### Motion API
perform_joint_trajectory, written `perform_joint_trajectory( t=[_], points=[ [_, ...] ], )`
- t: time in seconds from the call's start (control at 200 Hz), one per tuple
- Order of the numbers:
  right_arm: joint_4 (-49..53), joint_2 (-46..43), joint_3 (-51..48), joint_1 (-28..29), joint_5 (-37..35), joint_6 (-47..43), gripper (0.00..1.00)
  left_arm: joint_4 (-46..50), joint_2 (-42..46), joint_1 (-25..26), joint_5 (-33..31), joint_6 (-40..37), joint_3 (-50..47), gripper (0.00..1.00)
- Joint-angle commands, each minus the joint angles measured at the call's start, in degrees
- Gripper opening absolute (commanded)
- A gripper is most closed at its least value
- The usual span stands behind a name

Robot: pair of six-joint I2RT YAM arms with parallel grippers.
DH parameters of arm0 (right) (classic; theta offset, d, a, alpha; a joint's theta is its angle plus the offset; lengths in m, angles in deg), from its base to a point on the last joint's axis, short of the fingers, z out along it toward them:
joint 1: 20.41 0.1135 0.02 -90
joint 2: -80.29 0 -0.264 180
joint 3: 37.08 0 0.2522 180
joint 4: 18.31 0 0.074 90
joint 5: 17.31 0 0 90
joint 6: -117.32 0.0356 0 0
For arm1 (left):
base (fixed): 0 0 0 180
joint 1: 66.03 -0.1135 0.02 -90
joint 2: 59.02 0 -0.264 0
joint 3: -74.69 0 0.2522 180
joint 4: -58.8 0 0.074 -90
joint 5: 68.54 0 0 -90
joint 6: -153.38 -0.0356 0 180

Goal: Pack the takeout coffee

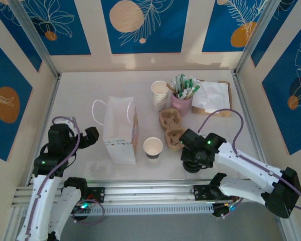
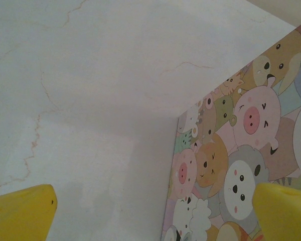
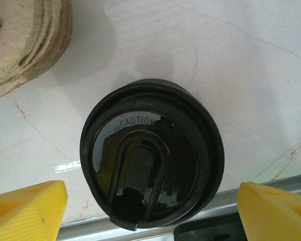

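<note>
R gripper (image 3: 150, 213) hangs over the black coffee lid (image 3: 150, 158), which lies flat, top up, on the table (image 3: 241, 65) right by the near rail; its yellow fingers (image 3: 25, 208) stand wide apart, one each side of the lid, neither touching it; nothing held. L gripper (image 2: 150, 216) is also spread fully and empty, tilted and well above the bare tabletop w/ the cartoon-print side of the paper bag (image 2: 241, 165) just beside it. Further in, the open paper cup (image 1: 153, 146) stands uncapped just beside the bag, between bag and lid; cardboard cup carriers (image 1: 171, 128) sit just behind it. Far side: stack of spare cups (image 1: 159, 93), pink cup of sachets/stirrers (image 1: 181, 100), napkins (image 1: 210, 95). Step in hand looks like fetching the lid to cap the cup, so early in the packing; cup not yet in the bag. Next move prob. calls for lowering, closing on the lid's rim w/o it skating on the smooth top, then centring it over the cup.
</note>
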Motion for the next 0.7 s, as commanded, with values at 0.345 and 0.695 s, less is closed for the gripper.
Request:
perform_joint_trajectory(
  t=[0.345, 0.695],
  points=[
    [-0.79, 4.53, -1.35, 1.51, -2.39, 2.14, 0.87, -1.07, 0.41, -0.67, 1.24, -0.58, -0.53, 1.0],
    [-2.73, 6.13, -1.99, 1.55, -3.04, 1.88, 0.86, -1.05, 0.32, -0.66, 1.19, -0.57, -0.58, 1.0]
  ],
)
